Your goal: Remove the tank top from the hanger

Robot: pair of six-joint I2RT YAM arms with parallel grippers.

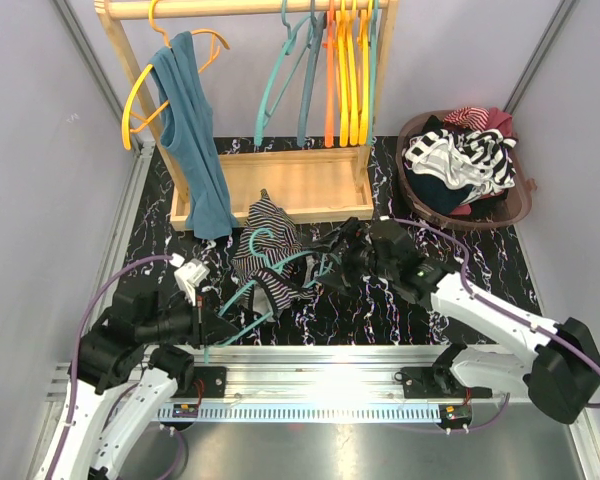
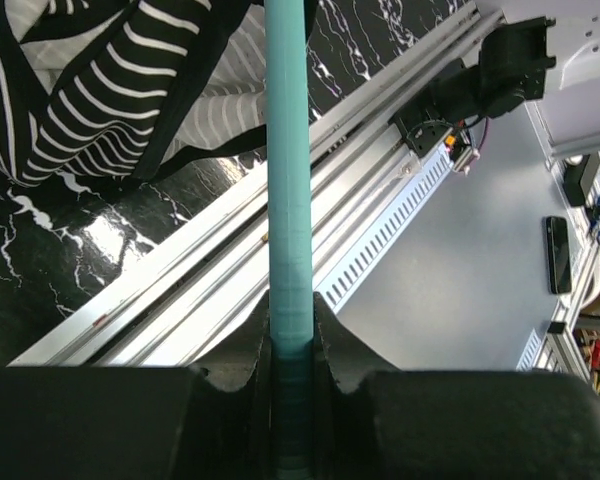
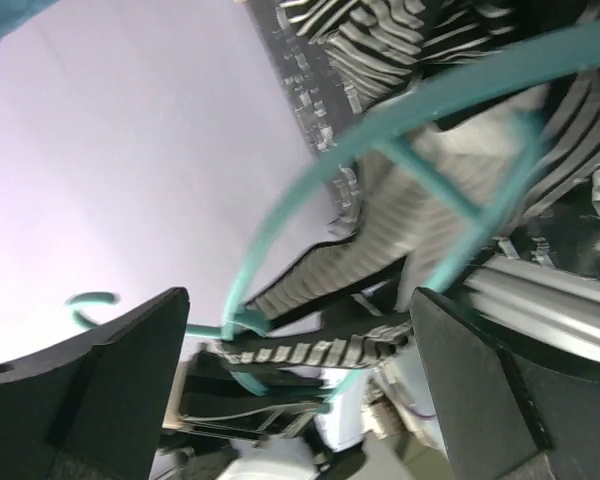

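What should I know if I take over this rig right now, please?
Left gripper: shut on the teal hanger.
Right gripper: open, facing the striped tank top, gripping nothing.
The striped tank top lies mid-way across the table, still draped on the teal hanger.
Done: hanger secured.
Left: grip the top and pull it off the hanger.

No writing, label, brand, number or sign is legible in any view.
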